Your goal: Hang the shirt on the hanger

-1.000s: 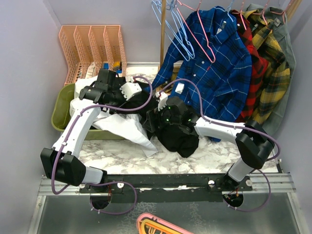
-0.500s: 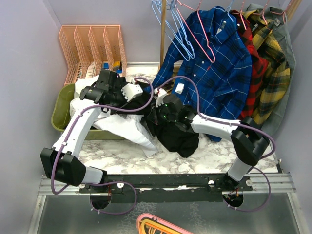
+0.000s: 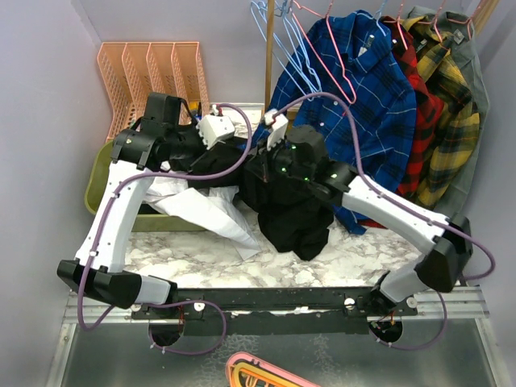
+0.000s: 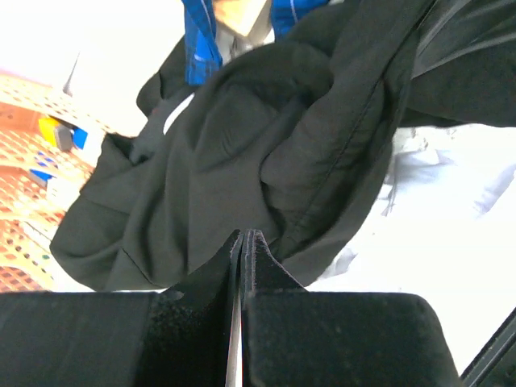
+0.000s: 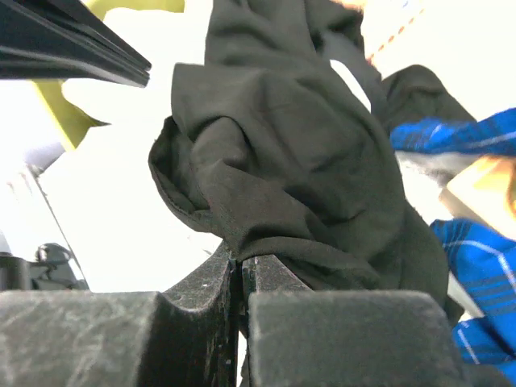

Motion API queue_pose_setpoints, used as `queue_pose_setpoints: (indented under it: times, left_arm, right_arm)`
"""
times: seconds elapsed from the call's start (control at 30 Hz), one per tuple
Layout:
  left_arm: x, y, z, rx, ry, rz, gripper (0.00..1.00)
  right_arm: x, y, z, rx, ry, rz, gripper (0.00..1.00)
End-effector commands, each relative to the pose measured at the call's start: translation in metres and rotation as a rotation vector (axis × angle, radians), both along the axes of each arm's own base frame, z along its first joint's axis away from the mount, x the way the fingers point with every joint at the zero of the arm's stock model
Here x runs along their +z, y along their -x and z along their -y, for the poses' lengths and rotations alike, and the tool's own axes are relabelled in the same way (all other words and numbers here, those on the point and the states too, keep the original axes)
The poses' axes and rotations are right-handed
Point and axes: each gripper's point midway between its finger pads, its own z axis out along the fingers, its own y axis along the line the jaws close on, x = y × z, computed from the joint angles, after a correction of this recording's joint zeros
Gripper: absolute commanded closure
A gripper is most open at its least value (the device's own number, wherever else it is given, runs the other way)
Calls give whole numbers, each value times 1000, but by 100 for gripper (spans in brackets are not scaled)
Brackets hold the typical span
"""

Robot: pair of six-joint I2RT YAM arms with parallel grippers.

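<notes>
The black shirt (image 3: pixel 289 211) hangs bunched between the two arms, its lower part resting on the marble table (image 3: pixel 201 256). My left gripper (image 3: pixel 206 155) is shut on nothing, in front of the shirt; the left wrist view has its closed fingertips (image 4: pixel 244 235) clear of the dark fabric (image 4: pixel 266 153). My right gripper (image 3: pixel 260 161) is shut on a fold close by; in the right wrist view the cloth (image 5: pixel 290 153) drapes from its closed tips (image 5: pixel 240 260). The pink hanger (image 3: pixel 350 95) hangs at the back over a blue plaid shirt (image 3: pixel 367 113), apart from both grippers.
A white garment (image 3: pixel 205 211) spills from a green bin (image 3: pixel 98 189) at the left. An orange file rack (image 3: pixel 153 72) stands behind it. Light blue hangers (image 3: pixel 278 40), a wooden pole (image 3: pixel 268 64), and red (image 3: pixel 419 105) and yellow plaid shirts (image 3: pixel 451 121) fill the back right.
Both grippers closed, the right one on the black shirt, then rose and moved toward the back. The shirt's upper part has been pulled up by the right gripper.
</notes>
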Motion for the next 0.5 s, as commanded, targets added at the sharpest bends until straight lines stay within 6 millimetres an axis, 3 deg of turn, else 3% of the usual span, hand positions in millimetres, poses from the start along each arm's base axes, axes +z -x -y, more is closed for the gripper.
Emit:
queue_pose_setpoints:
  times: [0.0,0.1,0.2,0.3,0.47]
  left_arm:
    - [25,21,15,-85,70,2,100]
    - [12,21,10,-80,34,-13,100]
    - [4,21,-2,-61,-26,8,51]
    - [-2,20,-15,-59,-103,43,48]
    - [-27,50,-22,-255,-213,-12,50]
  right_arm:
    - [54,23,16,65,-20,64,99]
    - [76,35,22,95,-36,80,99]
    - [82,38,32,88,-2,94,99]
    - [71,35,49,52,67,98,99]
    - [45,31,65,28,133,71,99]
